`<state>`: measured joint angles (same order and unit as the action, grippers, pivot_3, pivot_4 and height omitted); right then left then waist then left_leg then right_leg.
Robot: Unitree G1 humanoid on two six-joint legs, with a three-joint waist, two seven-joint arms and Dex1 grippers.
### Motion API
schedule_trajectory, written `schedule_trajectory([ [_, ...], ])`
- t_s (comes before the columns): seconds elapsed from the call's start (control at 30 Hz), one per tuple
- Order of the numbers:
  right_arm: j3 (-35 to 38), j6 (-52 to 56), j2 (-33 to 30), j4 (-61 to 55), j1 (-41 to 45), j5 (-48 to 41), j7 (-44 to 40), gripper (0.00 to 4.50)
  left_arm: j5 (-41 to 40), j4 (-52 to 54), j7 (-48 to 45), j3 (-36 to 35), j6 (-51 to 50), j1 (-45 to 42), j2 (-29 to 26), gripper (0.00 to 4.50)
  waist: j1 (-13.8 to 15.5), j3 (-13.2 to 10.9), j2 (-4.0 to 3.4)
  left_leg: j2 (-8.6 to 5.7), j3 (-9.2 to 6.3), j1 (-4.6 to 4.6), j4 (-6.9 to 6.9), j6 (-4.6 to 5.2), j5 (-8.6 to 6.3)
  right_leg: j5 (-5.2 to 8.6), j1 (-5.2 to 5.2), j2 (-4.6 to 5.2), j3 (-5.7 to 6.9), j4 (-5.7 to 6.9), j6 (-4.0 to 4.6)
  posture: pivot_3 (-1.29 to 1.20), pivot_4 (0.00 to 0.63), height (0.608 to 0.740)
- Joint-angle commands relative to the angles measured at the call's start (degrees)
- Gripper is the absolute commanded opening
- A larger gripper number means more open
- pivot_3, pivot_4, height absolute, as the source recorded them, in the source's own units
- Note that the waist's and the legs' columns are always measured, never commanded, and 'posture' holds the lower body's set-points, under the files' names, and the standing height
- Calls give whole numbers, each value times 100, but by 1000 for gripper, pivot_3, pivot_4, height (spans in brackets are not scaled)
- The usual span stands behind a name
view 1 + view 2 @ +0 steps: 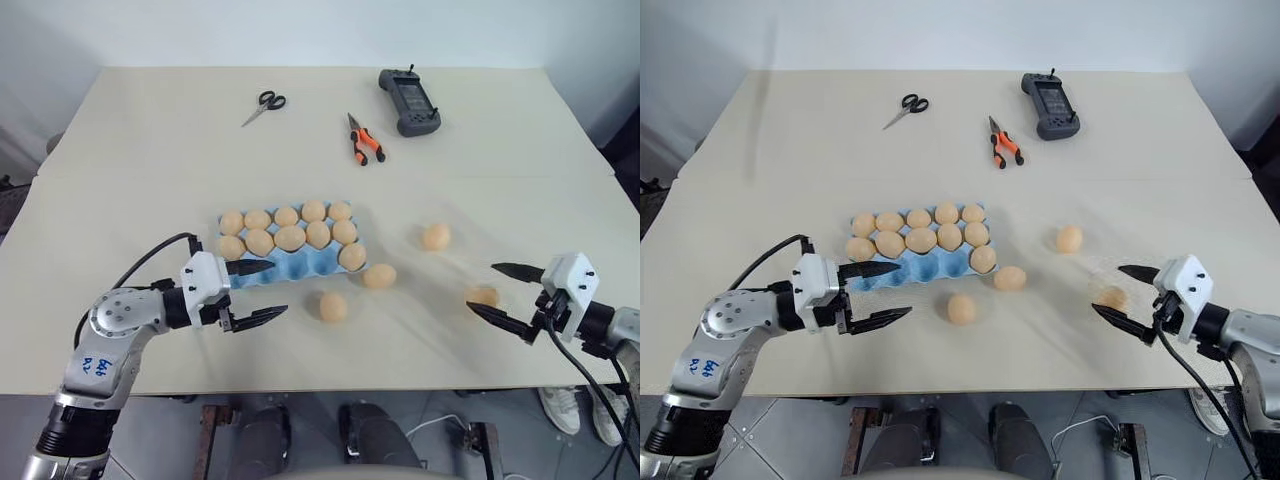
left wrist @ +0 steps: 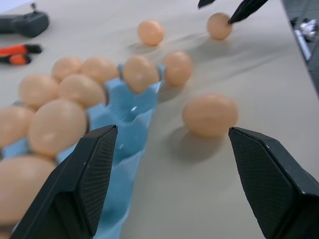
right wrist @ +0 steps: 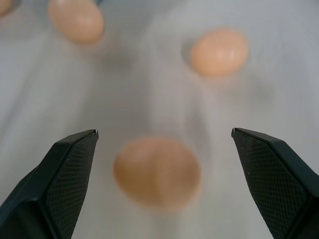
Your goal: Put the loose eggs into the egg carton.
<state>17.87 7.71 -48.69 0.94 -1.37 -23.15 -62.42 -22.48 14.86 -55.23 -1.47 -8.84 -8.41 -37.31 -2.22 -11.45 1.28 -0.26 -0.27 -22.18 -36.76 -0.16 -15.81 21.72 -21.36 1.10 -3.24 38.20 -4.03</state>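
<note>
Light blue egg carton (image 1: 300,262) at table centre, its filled cups holding smooth tan eggs. Four loose eggs (image 1: 334,307) lie from its 3 to 5 o'clock. Left gripper (image 1: 258,291) and right gripper (image 1: 504,292) both gape wide, holding nothing.

You are holding both arms low and forward, angled inward. Your left end effector (image 1: 253,291) is standing with fingers spread wide, empty. Your right end effector (image 1: 505,296) is likewise gaping fully, gripping nothing.
</note>
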Motion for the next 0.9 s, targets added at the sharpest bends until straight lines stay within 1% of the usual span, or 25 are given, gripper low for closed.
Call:
schedule_trajectory([
  [0.03, -112, -80, -85, 223, 146, 59, -196, 4500, -12, 23, -30, -1, 41, -46, 11, 3814, 1, 0, 0, 1, -1, 0, -8, 0, 0, 0, 0, -1, 0, 7, 0, 0, 150, 740],
  [0.27, -427, -183, 53, 644, 512, 199, -258, 4500, -27, 40, -25, 35, 22, -29, 46, 3814, 44, 0, 0, 0, -2, 2, -42, 6, 3, -5, 11, 2, -2, 24, -3, 0, 150, 740],
  [0.37, -531, -141, 64, 688, 599, 216, -281, 3879, -37, 81, -21, 29, 7, 7, 44, 3847, 47, 0, 0, 0, -2, 2, -41, 6, 3, -5, 10, 2, -1, 25, -3, 0, 150, 740],
  [0.47, -606, -83, 42, 625, 658, 190, -315, 2778, -67, 127, -5, -48, -13, 76, 14, 3847, 55, 0, -1, 0, -3, -1, -37, 5, 3, -5, 7, 2, 0, 23, -3, 0, 150, 740],
  [0.5, -637, -45, 27, 567, 689, 190, -315, 2476, -75, 141, 3, -90, -17, 119, -2, 3847, 49, 0, -1, 0, -3, -1, -37, 5, 3, -5, 6, 2, 0, 22, -3, 0, 150, 740],
  [0.53, -659, -13, 24, 515, 732, 186, -311, 2341, -76, 152, 21, -130, -24, 162, -14, 3847, 43, 0, -1, 0, -2, -1, -37, 5, 2, -5, 6, 2, 0, 21, -4, 0, 150, 740],
  [0.63, -760, 148, 2, 272, 860, 119, -410, 2341, -71, 162, 66, -237, -25, 275, -40, 3847, 40, 0, -1, 0, -2, -1, -36, 5, 2, -5, 4, 2, -1, 23, -4, 0, 150, 740],
  [0.73, -903, 806, 173, -456, 1250, -367, -311, 2341, -130, 98, 241, -537, -48, 445, -27, 3847, 31, -1, -2, 0, -4, -1, -39, 5, 3, -5, 3, 2, 0, 30, -4, 0, 150, 740],
  [0.83, -1280, 1615, 670, -1303, 2005, -932, 49, 2341, -168, -57, 450, -966, -24, 708, 3, 3847, -70, -1, -2, 1, -4, 0, -40, 5, 3, -6, -1, 2, -3, 39, -2, 0, 150, 740],
  [0.9, -1645, 1941, 1129, -1593, 2497, -996, 371, 2341, -180, -88, 530, -1136, -31, 859, 23, 3847, -98, -1, -2, 2, -7, 1, -37, 4, 5, -8, -4, 1, 0, 44, 1, 0, 150, 740],
])
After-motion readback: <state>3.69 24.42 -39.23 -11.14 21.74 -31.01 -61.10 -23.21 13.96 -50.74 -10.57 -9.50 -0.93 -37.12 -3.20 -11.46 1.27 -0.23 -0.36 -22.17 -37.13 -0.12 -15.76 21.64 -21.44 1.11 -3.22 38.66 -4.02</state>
